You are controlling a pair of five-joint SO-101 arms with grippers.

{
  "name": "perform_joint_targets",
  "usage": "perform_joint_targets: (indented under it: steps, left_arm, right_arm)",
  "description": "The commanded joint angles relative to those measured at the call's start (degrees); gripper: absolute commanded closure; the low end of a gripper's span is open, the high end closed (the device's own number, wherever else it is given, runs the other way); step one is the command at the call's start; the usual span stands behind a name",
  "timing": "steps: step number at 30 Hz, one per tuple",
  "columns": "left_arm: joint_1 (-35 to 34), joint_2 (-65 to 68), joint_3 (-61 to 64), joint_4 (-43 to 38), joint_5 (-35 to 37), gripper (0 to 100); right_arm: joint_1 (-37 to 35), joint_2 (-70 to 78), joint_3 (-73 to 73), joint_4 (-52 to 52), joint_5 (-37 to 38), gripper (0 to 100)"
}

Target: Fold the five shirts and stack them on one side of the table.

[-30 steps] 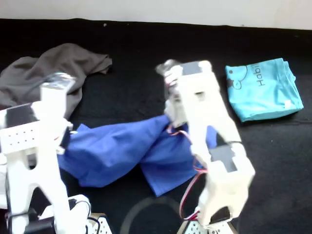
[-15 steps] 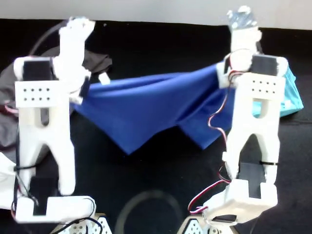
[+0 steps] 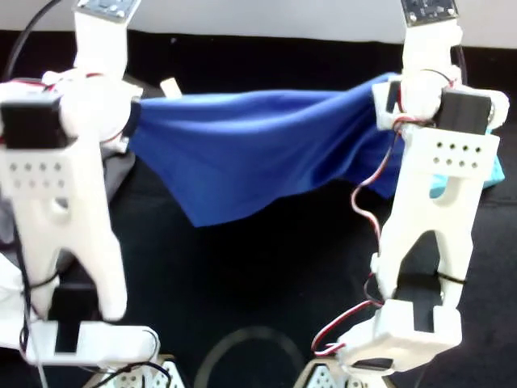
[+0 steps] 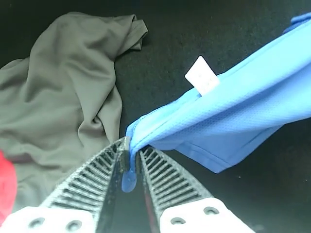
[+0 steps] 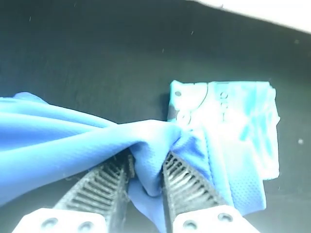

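A blue shirt [image 3: 258, 149] hangs stretched in the air between both raised arms, above the black table. My left gripper [image 4: 130, 154] is shut on one bunched edge of the blue shirt [image 4: 233, 109], near its white tag [image 4: 200, 77]. My right gripper [image 5: 146, 170] is shut on the other end of the blue shirt [image 5: 63, 141]. A folded turquoise shirt [image 5: 226, 121] lies flat on the table at the right, partly behind the right arm [image 3: 436, 170] in the high view. A crumpled grey shirt [image 4: 63, 92] lies at the left.
A red cloth [image 4: 5, 187] peeks in beside the grey shirt. The black table surface [image 3: 266, 275] lies open under the hanging shirt. A pale wall runs along the far edge [image 3: 258, 16].
Both arms have risen from near the table, lifting the blue shirt off the surface and pulling it out wide between them.
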State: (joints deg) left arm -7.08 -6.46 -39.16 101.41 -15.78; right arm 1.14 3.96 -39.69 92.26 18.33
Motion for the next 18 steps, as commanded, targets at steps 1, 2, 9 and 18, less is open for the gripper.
perform_joint_targets:
  steps: [1,2,9,18]
  left_arm:
    - [0.8,-7.5,7.1,0.4,0.3,99]
    - [0.8,-9.1,10.5,0.4,0.2,99]
    - [0.8,-12.4,35.8,-0.7,0.2,99]
    - [0.8,-12.9,48.0,-1.8,0.2,99]
  right_arm:
    - [-0.1,-3.0,-2.6,4.8,0.7,99.2]
    - [-0.1,-2.9,-2.5,6.2,0.7,99.2]
    - [-0.2,-2.4,9.0,8.6,0.4,99.2]
    - [-3.2,-19.8,45.5,-0.5,-3.3,99.2]
